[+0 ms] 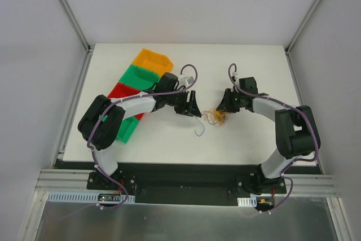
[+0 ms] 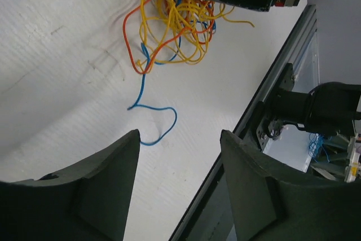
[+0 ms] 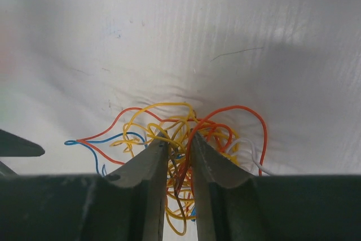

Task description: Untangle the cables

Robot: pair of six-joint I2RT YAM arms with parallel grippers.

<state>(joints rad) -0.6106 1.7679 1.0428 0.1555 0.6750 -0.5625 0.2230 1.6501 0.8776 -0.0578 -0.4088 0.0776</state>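
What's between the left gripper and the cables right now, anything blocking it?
Nothing visible blocks it. Only bare table lies between the open left gripper and the cables, with one loose blue strand trailing toward it. The right gripper grips the clump's far side, out of the path.

cables (image 2: 189,15): clump's top cut off at the left wrist view's edge, partly covered by the right gripper (image 3: 179,142)
red bin (image 1: 118,90): largely under the left arm (image 1: 138,104)
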